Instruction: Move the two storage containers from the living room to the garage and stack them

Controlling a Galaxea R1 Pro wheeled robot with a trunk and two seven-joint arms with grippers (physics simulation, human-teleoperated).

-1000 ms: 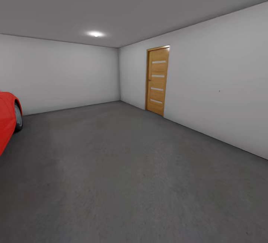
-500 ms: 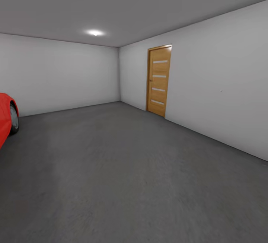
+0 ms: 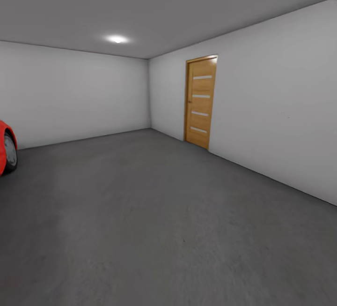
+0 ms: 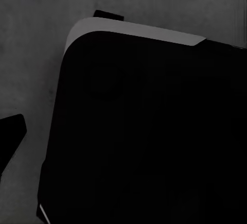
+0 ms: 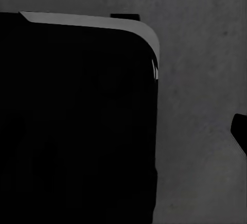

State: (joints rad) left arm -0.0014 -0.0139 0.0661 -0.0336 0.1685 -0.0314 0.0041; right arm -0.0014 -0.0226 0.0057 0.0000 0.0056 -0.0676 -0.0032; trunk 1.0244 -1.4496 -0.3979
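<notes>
I'm in the garage: dark grey mottled concrete floor [image 3: 154, 221] ahead, plain white-grey walls [image 3: 271, 104]. Narrow wooden door with four glass slats [image 3: 200, 101] on the right wall, red car's nose and wheel [image 3: 5, 153] at far left, round ceiling light [image 3: 117, 39] on. Both wrist cams look down at the robot's black rounded base [image 4: 149, 131] over concrete. Can't tell either claw's opening or load.

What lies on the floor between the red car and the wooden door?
Nothing: in the head view the grey floor is bare between the red car and the wooden door.
</notes>
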